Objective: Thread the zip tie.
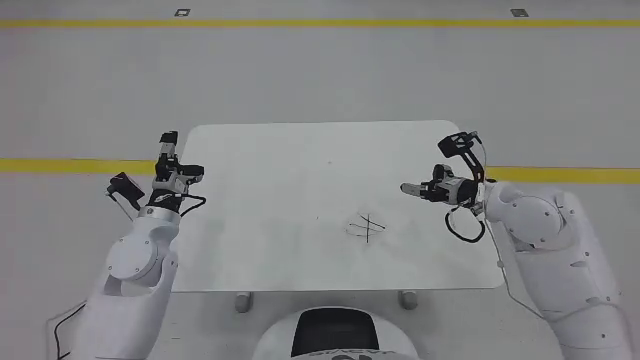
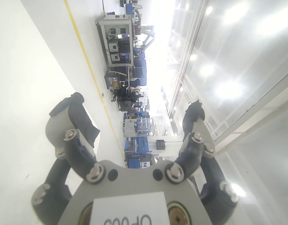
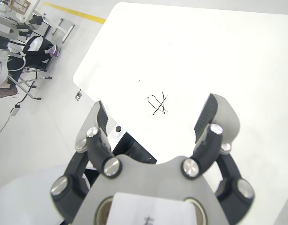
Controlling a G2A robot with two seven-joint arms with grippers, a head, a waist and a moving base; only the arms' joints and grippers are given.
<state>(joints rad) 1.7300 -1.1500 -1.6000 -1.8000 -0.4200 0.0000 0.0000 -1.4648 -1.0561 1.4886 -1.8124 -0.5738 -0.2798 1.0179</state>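
Zip ties (image 1: 367, 227): black, crossed on the white table (image 1: 290, 160).
Left gripper (image 2: 135, 101): released, at the table's edge.
Right gripper (image 3: 155, 100): released, near the ties.

A white bench (image 1: 290, 170) with rounded corners stands on a pale floor (image 1: 320, 80). One yellow line (image 1: 60, 165) shows at either side of it, another (image 1: 320, 23) farther off.

Left tool (image 2: 137, 104) open; right tool (image 3: 155, 101) open; both held wide apart.

Zip ties (image 1: 366, 227), lower centre of top view, too small (thin crossed strands): count, heads unresolved. Table (image 3: 204, 47) cropped in right wrist view.
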